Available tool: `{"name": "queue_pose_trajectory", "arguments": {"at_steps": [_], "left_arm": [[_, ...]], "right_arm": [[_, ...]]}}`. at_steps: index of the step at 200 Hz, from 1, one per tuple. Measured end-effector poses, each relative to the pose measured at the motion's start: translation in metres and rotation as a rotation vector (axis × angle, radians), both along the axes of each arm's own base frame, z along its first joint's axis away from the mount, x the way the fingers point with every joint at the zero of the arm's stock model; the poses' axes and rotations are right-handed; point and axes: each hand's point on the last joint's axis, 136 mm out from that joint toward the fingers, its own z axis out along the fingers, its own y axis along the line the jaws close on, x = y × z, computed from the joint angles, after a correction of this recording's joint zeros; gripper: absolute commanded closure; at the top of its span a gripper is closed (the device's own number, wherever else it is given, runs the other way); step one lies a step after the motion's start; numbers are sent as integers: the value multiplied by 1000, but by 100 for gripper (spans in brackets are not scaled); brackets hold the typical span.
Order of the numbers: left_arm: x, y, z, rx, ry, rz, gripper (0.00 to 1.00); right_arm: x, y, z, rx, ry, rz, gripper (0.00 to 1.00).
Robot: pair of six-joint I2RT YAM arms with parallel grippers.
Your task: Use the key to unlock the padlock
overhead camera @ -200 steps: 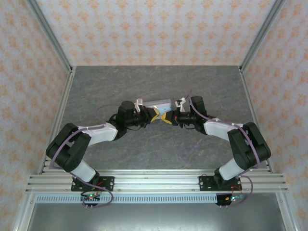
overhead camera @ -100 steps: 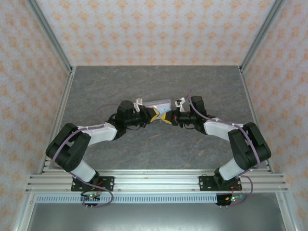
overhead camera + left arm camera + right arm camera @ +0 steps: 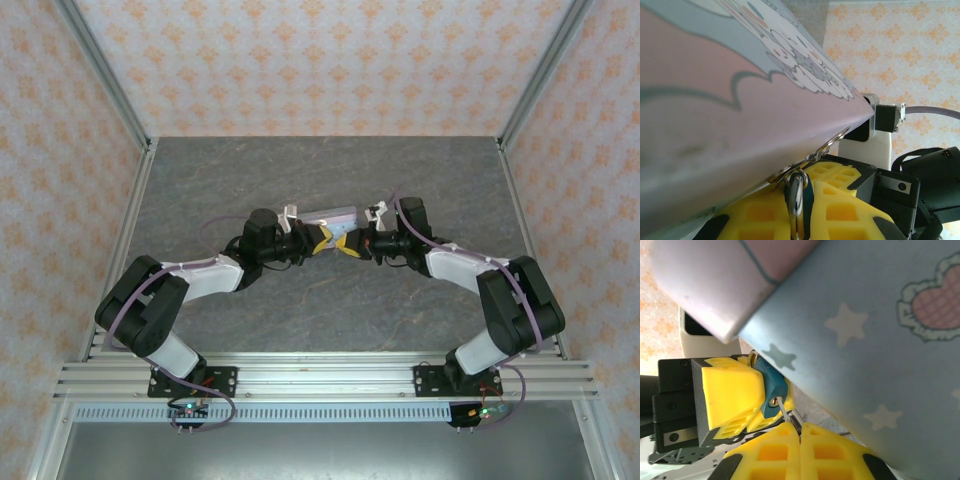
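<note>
Jaws are clenched: small teal padlock (image 3: 772, 386) is held by left gripper (image 3: 747, 390), slim grey metal key (image 3: 782, 408), tip at keyhole, by right gripper (image 3: 800, 430); unlocking is judged undone.

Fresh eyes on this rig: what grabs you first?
A pale blue cartoon tin looms close in both wrist views, mid-table from above. At its edge the yellow-fingered grippers meet tip to tip: the left gripper pinches the teal padlock, and the right gripper holds the slim key at its keyhole.
</note>
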Motion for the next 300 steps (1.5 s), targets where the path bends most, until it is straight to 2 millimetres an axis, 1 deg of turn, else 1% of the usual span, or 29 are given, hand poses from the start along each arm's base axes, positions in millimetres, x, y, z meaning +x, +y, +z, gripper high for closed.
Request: {"name": "queue_pose_trajectory", "arguments": {"at_steps": [110,165,185,241,274,300], "left_arm": [[2,3,2,-1,-6,11,100],[9,9,2,5,-12,46,100],[10,10,3,5,-14,51,100],[9,9,3,3,-13,42,100],[8,9,3,3,-9,38,100],[7,9,2,5,-5,38,100]], "right_arm": [[5,3,3,40,33,17,100],[18,7,7,127,106,-7,100],[19,7,6,131,113,-10,100],[17,5,3,25,16,26,100],[15,6,1,-9,-48,41,100],[15,7,0,-16,-60,43,100]]}}
